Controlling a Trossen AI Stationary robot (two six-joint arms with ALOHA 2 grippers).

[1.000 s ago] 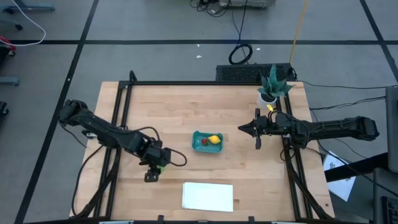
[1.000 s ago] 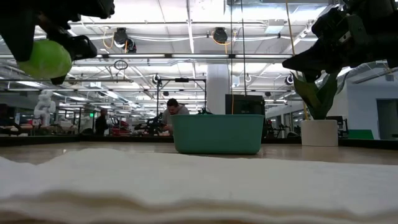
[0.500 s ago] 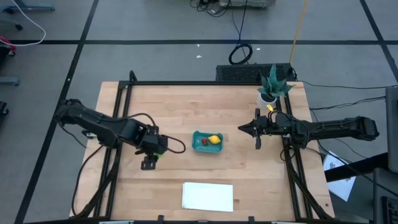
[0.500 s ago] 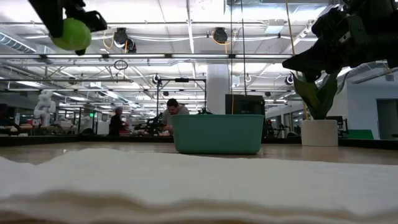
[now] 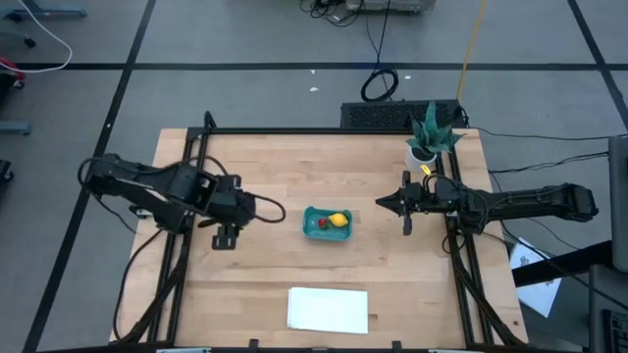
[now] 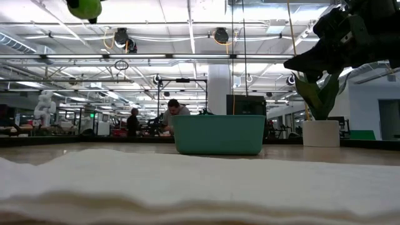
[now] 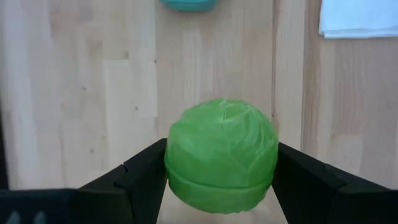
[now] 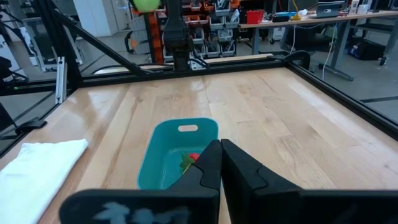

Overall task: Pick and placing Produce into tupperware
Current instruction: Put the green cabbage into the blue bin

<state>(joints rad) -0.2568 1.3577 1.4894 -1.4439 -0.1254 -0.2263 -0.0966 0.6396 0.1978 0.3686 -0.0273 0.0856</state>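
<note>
Left gripper (image 7: 221,186) is up off the table, clamped on the green ball (image 7: 221,154), tub (image 5: 327,224) off to its side. Lemon (image 5: 338,220) and red fruit (image 5: 322,224) sit in the tub; right gripper (image 5: 383,203), fingers together, hangs just beyond it.

The desk (image 5: 294,167) was pale wood, framed in black metal rails and standing on a grey floor (image 5: 245,39) crossed by dark lines. Black cables (image 5: 379,83) coiled on the floor behind it, beside a dark keyboard-like unit (image 5: 378,116). A potted plant (image 5: 430,135) stood at the far right corner (white pot, spiky green leaves), and a flat white sheet (image 5: 328,309) lay near the front edge. Beyond the desk the room opened into a large workshop with a white ceiling (image 6: 187,37) hung with pipes and bright lights, a white pillar (image 6: 219,87), and people (image 6: 172,115) seated among benches.
</note>
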